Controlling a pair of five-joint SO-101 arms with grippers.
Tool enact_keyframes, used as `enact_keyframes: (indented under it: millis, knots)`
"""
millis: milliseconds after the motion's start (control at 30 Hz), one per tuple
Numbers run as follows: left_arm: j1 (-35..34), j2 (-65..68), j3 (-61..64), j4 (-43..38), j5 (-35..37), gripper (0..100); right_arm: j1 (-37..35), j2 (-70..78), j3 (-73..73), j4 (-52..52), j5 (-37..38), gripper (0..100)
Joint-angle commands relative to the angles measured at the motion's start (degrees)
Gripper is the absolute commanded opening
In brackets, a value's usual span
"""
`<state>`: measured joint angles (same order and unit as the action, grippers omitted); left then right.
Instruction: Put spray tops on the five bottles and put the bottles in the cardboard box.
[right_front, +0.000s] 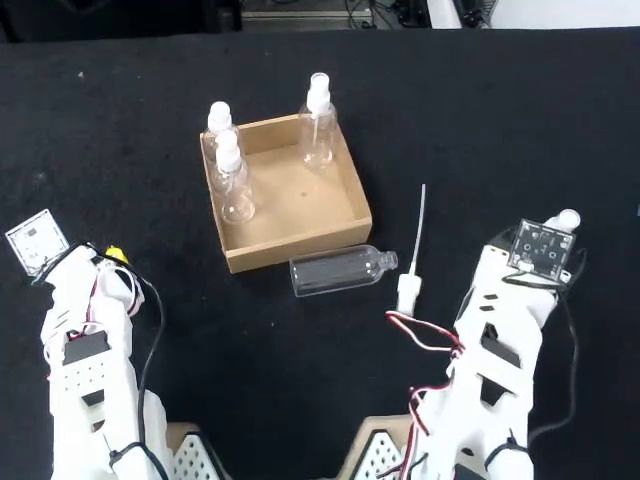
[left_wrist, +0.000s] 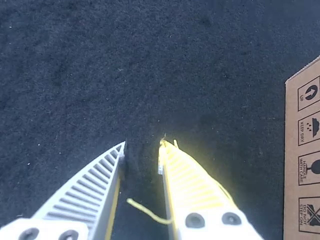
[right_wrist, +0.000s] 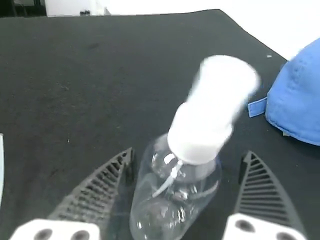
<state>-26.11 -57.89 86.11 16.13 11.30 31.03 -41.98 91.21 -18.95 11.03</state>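
The cardboard box (right_front: 352, 196) sits mid-table, and three clear bottles with white spray tops stand in it: (right_front: 221, 124), (right_front: 234, 182), (right_front: 319, 124). A clear bottle with no top (right_front: 338, 271) lies on its side just in front of the box. Beside its neck lies a loose spray top (right_front: 408, 290), its thin tube pointing away. At the right, a capped bottle (right_wrist: 192, 165) (right_front: 568, 217) stands between the fingers of my right gripper (right_wrist: 189, 155); they are open with gaps on both sides. At the left, my left gripper (left_wrist: 143, 146) hangs over bare cloth, part open and empty.
Black cloth (right_front: 500, 120) covers the table. The box's printed side (left_wrist: 304, 150) stands close beside my left gripper. A blue cloth item (right_wrist: 297, 100) lies beyond the right gripper near the table's edge. Both arms' white bodies (right_front: 85, 380) (right_front: 495, 370) occupy the front corners.
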Motion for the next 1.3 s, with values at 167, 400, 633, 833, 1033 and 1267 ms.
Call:
enact_keyframes:
  millis: [167,400,633,833,1033,1267]
  knots:
    - [-0.48,-0.88,-0.75,-1.32,-0.44,9,1.23,11.47,-5.05,-5.01,0.18,28.9]
    - [-0.31,-0.88,-0.92,-1.32,-0.44,9,0.97,14.9,-5.23,-11.25,0.09,28.9]
    - [-0.22,-0.88,-0.92,-1.32,-0.44,9,0.79,14.81,-5.93,-11.52,0.09,28.9]
    - [-0.22,-0.88,-0.92,-1.32,-0.44,9,0.79,14.81,-7.52,-11.52,0.09,28.9]
    - [-0.22,-0.88,-0.92,-1.32,-0.44,9,-1.05,14.81,-7.52,-11.43,0.18,28.9]
    - [-0.22,-0.88,-0.84,-1.32,-0.44,9,-0.88,15.25,-6.73,-11.16,0.09,28.9]
